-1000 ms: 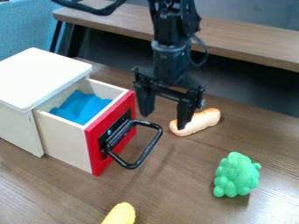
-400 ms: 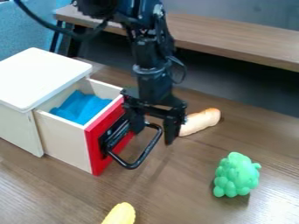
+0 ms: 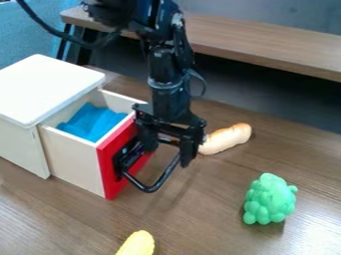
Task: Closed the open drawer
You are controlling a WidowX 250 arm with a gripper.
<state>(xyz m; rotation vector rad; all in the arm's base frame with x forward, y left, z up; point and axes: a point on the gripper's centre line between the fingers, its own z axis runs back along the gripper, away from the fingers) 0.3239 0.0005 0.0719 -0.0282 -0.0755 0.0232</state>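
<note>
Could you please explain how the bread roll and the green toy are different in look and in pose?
The bread roll is light tan, while the green toy is bright green. The roll is long with a mostly smooth surface; the toy is compact and covered in rounded bumps. The roll lies lengthwise behind the gripper, whereas the toy sits nearer the camera. Both rest on the wooden table.

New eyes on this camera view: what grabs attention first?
The bright red front of the pulled-out drawer, left of centre, with something blue inside it. Next, the black gripper hanging over the work, fingers apart, at the drawer's black loop handle. Then the bumpy green toy on the table at right.
</note>
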